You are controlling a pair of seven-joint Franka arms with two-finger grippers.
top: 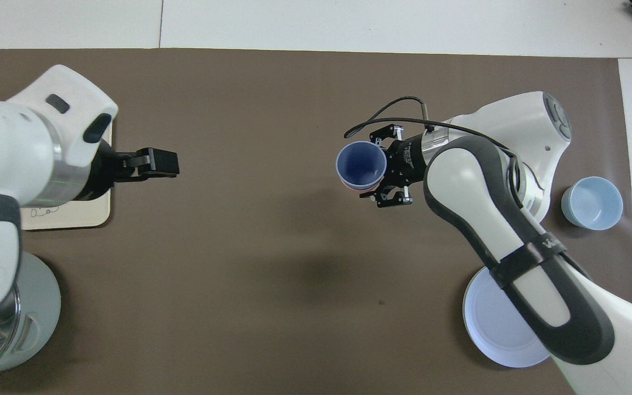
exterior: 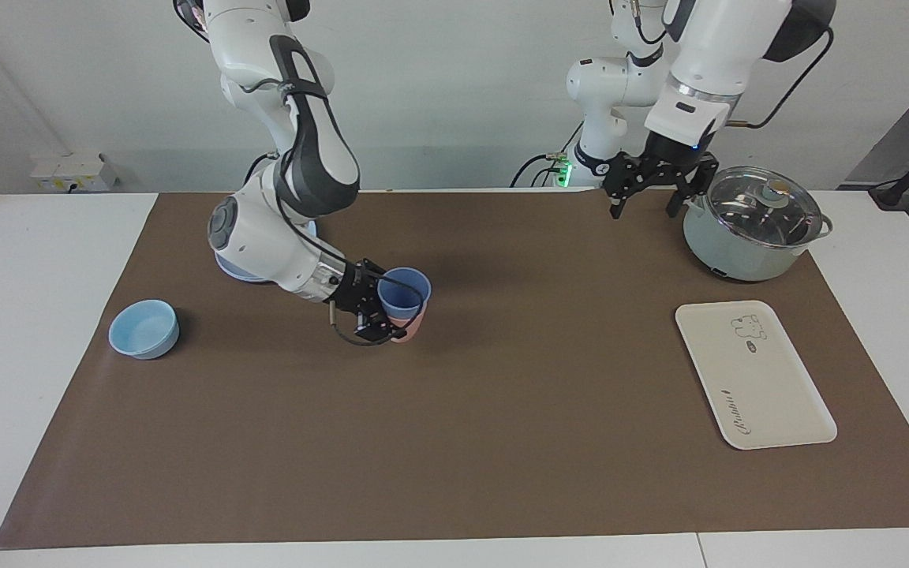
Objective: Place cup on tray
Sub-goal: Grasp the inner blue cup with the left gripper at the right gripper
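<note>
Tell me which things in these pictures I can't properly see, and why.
- Pink cup: the blue cup sits in it and the right gripper covers its side; in the overhead view only a sliver shows.
- Plate: the right arm covers part of it in both views.
- Tray: overhead, the left arm hides most of it.
- Pot: overhead, cut off by the frame's edge and covered by the left arm.

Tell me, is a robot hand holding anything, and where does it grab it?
The right gripper holds the blue cup by its side wall, lifted together with the pink cup. The left gripper holds nothing.
</note>
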